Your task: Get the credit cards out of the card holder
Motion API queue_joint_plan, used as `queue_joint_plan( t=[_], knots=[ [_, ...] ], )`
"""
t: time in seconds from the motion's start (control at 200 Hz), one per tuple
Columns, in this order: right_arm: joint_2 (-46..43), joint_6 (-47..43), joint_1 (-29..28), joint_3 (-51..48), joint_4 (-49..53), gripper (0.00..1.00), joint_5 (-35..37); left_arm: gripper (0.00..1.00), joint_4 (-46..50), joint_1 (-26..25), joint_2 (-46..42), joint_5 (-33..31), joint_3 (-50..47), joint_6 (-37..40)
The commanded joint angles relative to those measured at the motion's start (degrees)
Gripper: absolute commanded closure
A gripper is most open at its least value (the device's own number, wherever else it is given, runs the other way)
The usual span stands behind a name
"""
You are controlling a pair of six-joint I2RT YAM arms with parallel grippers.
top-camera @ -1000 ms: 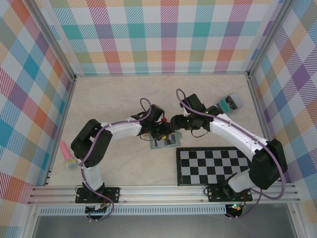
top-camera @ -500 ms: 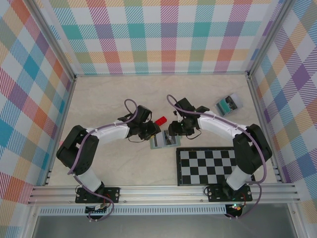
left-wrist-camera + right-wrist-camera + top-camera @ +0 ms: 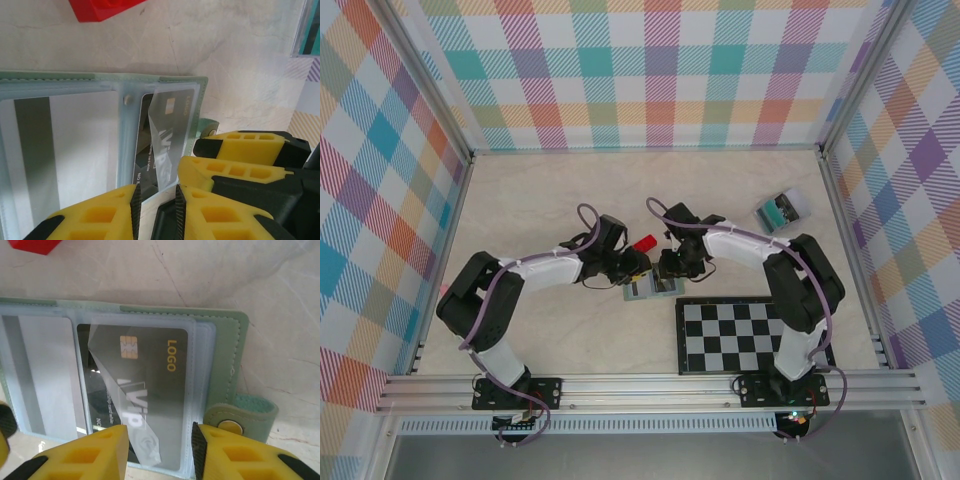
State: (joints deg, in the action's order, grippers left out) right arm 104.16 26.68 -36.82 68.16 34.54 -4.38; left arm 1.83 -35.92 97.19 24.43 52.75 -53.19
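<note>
The card holder (image 3: 651, 289) lies open on the table, sage-green (image 3: 227, 355) outside with clear sleeves inside. Its right panel holds a dark credit card (image 3: 150, 370) with a gold chip and "VIP" lettering, which the left wrist view also shows (image 3: 165, 130). A light grey card (image 3: 65, 140) sits in the left panel. My right gripper (image 3: 159, 445) hangs over the near edge of the dark card's sleeve, jaws apart, one pad at the sleeve's right edge. My left gripper (image 3: 156, 200) is narrowly parted at that sleeve's near left corner. The two grippers sit close together (image 3: 636, 272) (image 3: 668, 270).
A small red block (image 3: 645, 244) lies just behind the holder. The checkerboard (image 3: 750, 335) lies to the near right, almost touching the holder. A clear box with teal contents (image 3: 780, 210) stands at the far right. The holder's snap tab (image 3: 240, 412) sticks out by my right finger.
My right arm has come down low over the holder from the right. Both sets of jaws have narrowed. The red block, partly hidden before, now shows more fully behind the holder.
</note>
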Motion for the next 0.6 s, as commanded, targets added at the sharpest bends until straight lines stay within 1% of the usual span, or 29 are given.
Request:
queue_joint_plan(
  t=[0.0,0.155,0.305,0.595],
  knots=[
    [0.45,2.09,-0.27,1.8,1.45,0.62,1.71,0.73,2.13,-1.06,2.43,-0.18,2.55,-0.06],
    [0.87,2.77,-0.28,1.81,1.84,0.67,2.7,0.76,1.93,-1.17,4.43,-0.52,3.19,0.09],
    [2.12,2.72,-0.27,1.73,2.19,0.69,2.62,0.78,0.25,-1.17,5.46,1.1,3.55,0.48],
    [3.75,2.66,-0.32,1.74,2.02,0.7,1.49,0.8,0.31,-1.58,6.58,1.9,4.32,0.44]
  ],
)
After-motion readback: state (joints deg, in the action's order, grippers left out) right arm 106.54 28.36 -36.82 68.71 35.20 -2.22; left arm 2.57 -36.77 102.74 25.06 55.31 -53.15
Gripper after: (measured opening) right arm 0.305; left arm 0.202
